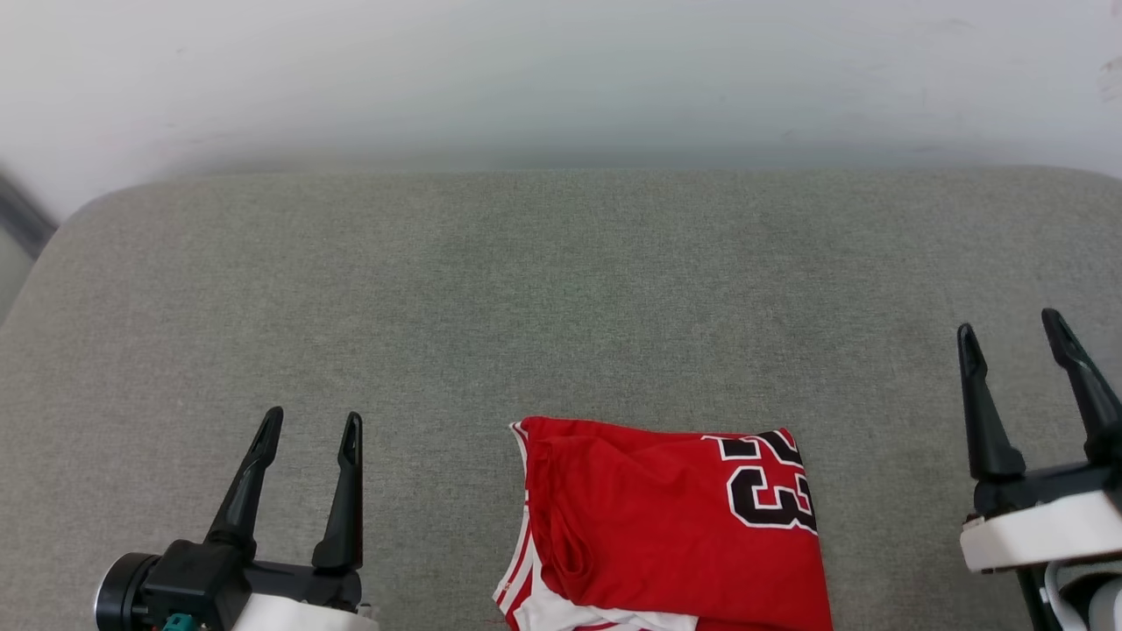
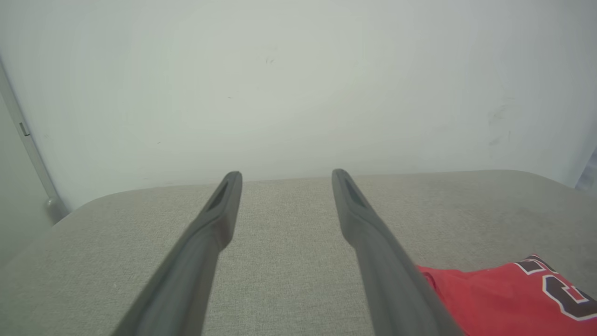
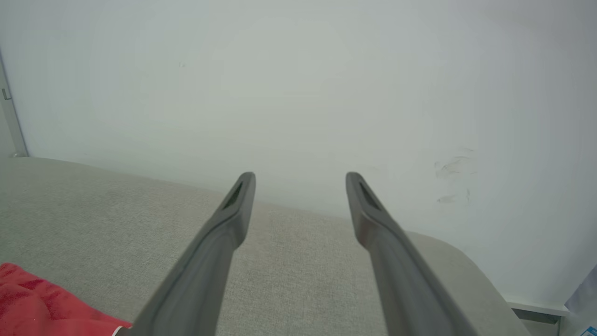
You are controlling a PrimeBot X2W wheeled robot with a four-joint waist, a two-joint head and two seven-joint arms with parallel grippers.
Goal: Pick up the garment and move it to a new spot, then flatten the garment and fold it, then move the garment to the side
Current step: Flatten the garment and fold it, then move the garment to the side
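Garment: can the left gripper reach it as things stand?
Probably yes. The left gripper is open and empty, off to the left of the garment, which lies folded on the grey cushion. Bare cushion lies between them, and nothing looks in the way.

A pale off-white wall (image 1: 561,79) rises directly behind a wide cushioned surface (image 1: 561,289) covered in grey-green woven fabric, its far corners rounded. The wall is matte and evenly lit; the light is soft and throws no hard shadows. Faint dark scuff marks (image 3: 450,168) smudge the wall low down towards the right. At the left end a slim pale vertical strip (image 2: 28,140) runs down the wall to a small foot near the cushion's corner. Past the right corner, a pale skirting ledge (image 3: 531,308) edges the wall's base.
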